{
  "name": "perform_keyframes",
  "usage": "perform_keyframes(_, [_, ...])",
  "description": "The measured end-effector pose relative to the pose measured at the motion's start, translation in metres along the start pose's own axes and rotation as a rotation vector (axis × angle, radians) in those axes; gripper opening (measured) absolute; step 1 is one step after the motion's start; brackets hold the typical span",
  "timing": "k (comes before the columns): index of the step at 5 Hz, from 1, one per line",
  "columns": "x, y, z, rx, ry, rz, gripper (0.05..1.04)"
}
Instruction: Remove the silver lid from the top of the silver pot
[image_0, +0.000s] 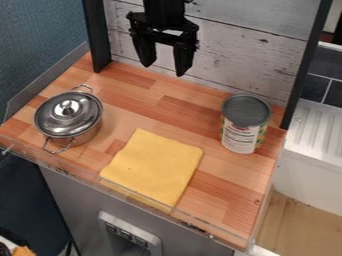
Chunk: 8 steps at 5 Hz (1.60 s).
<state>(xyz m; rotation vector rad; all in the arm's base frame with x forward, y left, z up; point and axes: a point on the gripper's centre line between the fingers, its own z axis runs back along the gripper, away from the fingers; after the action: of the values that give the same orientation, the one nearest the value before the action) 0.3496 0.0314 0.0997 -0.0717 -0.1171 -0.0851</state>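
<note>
One round, shiny silver lid (57, 120) sits on the silver metal pot (87, 135) at the wood table's (180, 112) left side. Up high, the black two-finger gripper (163, 70) has its fingers apart.

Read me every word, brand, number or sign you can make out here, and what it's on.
Can: printed label, too small to read.
Grey panel under the counter: small dark marks, too small to tell whether they are signs.
Silver lid, silver pot, yellow cloth: no text seen.
</note>
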Motion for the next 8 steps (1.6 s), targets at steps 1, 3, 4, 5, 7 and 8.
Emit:
perform_keyframes(1, [-0.005,0.0,-0.012,-0.015,0.035,0.001,1.001])
perform_keyframes(3, [-0.04,0.055,-0.004,-0.032,0.022,0.127,1.001])
perform_keyframes(4, [-0.065,0.088,0.002,0.033,0.013,0.183,1.001])
perform_keyframes(5, [-0.077,0.1,-0.002,0.07,0.009,0.184,1.001])
perform_keyframes(7, [-0.091,0.115,-0.018,0.148,-0.021,0.241,1.001])
perform_keyframes(8, [-0.097,0.121,-0.033,0.133,0.01,0.285,1.001])
